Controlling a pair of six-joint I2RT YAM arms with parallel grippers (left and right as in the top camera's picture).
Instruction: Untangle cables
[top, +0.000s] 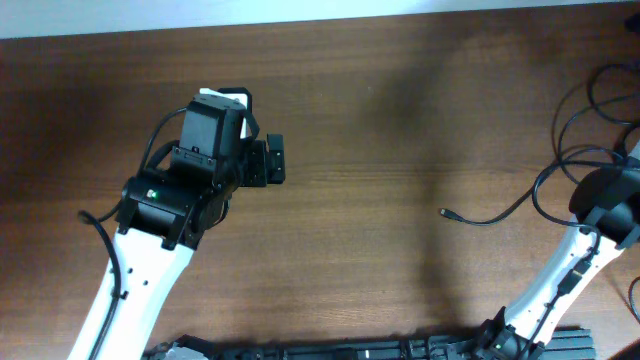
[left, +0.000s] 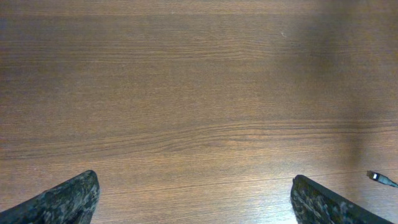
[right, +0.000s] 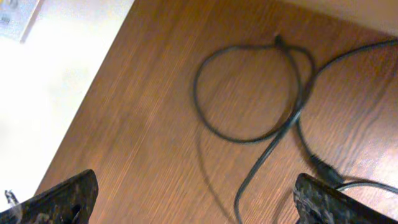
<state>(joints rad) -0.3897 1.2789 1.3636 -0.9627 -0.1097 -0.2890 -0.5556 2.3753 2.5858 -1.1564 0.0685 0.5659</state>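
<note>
Overhead, I see the cables (top: 556, 135) gathered at the table's (top: 380, 80) right edge beside the right arm (top: 560, 280). One plug end (top: 445, 212) trails leftward, and the left gripper (top: 270, 160) sits well apart from it.

Left wrist: its fingers are spread wide over the wood, with that plug at the frame's right.

Right wrist: the right gripper (right: 194, 186) is spread and pinches nothing. A cable loop (right: 196, 93) lies beyond it.

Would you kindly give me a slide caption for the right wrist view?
Open right tool over a looped black cable on the wooden table, near its edge.
</note>
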